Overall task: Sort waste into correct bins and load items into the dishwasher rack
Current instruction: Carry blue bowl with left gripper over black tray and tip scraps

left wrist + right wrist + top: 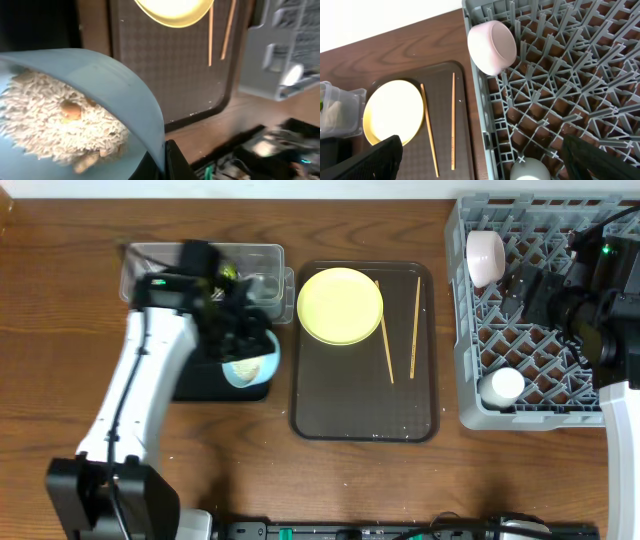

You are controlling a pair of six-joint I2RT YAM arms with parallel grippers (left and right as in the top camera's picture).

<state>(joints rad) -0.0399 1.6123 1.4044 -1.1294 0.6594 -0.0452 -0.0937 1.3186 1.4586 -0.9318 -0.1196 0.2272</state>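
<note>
The light blue bowl (248, 366) (rice scraps (55, 120) inside) is being gripped by the left jaws over the black tray (205, 388), centre-left; the right jaws are being held wide open, empty, over the dishwasher rack (500, 310).

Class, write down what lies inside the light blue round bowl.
The light blue round bowl holds a heap of whitish rice-like food scraps with a few brownish lumps. The heap covers the bowl's bottom, so anything beneath cannot be seen.
</note>
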